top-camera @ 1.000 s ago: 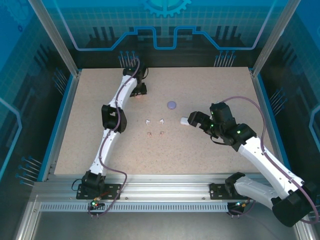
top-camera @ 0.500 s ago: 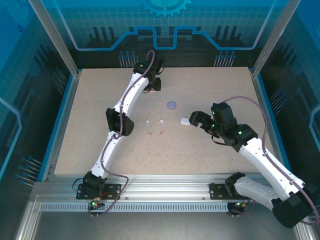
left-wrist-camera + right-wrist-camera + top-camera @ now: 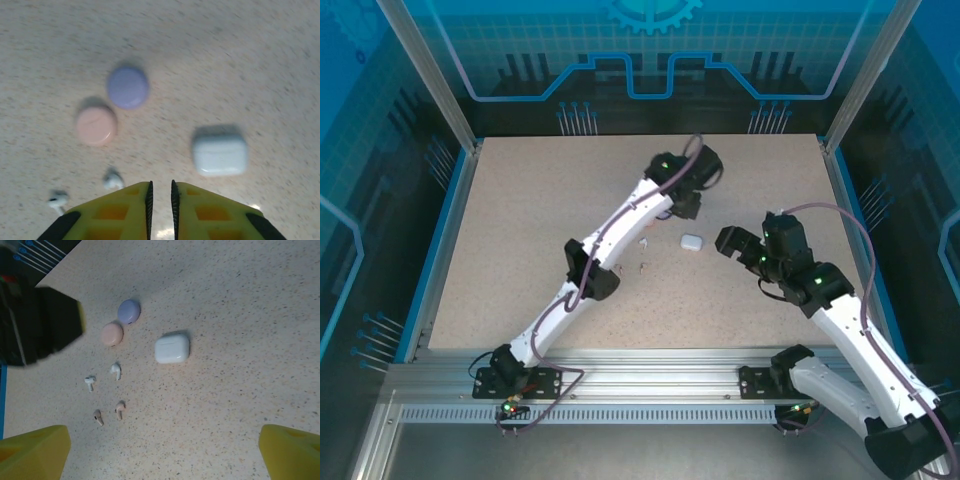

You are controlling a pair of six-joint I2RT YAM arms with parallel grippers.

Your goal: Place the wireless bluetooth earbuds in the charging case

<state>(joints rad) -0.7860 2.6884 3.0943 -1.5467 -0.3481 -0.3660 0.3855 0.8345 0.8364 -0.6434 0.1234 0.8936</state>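
Just left of left pincer (image 3: 160,187) | white earbuds (image 3: 114,180) | jaws partly open

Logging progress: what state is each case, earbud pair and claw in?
Round purple plastic case: closed.
Round pink plastic case: closed.
White rounded-rectangle plastic case: closed.
White stemmed earbuds: loose on table.
Pink stemmed earbuds: loose on table.
Left claw: partly open, empty.
Right claw: open, empty.

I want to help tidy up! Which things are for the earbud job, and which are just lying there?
For the job:
white earbuds
pink earbuds
white case
pink case
purple case

Just there:
speckled table
blue-tipped pins at its far edge
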